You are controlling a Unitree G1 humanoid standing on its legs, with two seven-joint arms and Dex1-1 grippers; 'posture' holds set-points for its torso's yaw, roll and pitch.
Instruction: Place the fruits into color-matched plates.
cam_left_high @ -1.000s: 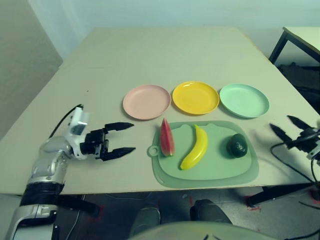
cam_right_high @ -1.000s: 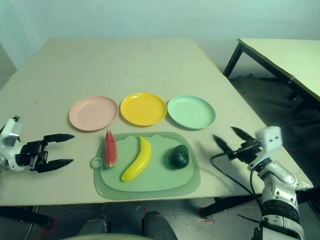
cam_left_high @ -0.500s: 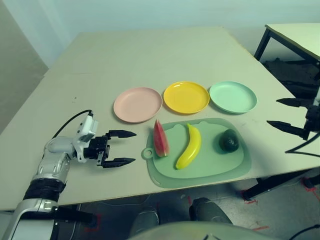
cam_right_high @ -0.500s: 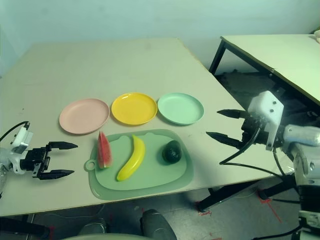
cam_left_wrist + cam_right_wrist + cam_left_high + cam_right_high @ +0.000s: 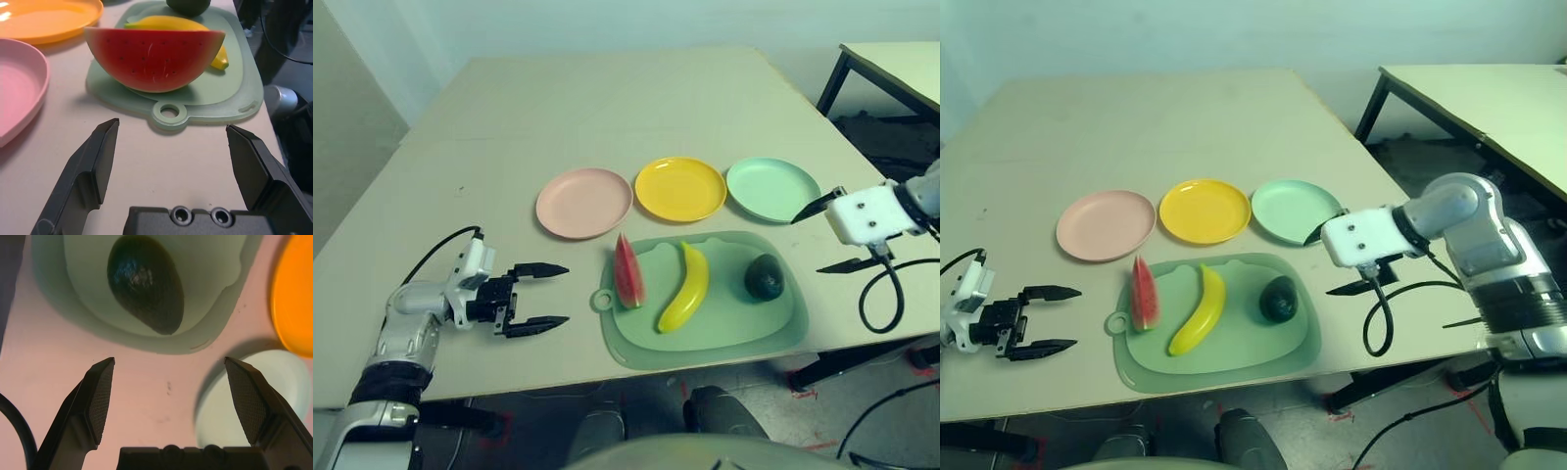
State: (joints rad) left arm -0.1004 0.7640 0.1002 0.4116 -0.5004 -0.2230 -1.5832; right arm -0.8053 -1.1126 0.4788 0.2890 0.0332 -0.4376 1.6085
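Swung inward since the earlier frame, the right gripper (image 5: 169, 363) hovers right of the pale green mat (image 5: 643, 353), fingers apart. Beyond the mat sit the pink plate (image 5: 584, 204), yellow plate (image 5: 680, 189) and mint green plate (image 5: 772, 189). On it lie the banana (image 5: 685, 290), watermelon wedge (image 5: 628, 274) and avocado (image 5: 765, 278). Left of it, the left gripper (image 5: 569, 295) stands spread.

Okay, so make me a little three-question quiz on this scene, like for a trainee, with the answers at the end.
1. Which fruit on the mat lies between the other two?
2. True or false: the left pincer is gripping the watermelon wedge.
3. Fill in the blank: the middle plate in the row is ____.

Key: 1. the banana; 2. false, it stands open and holds nothing; 3. yellow.
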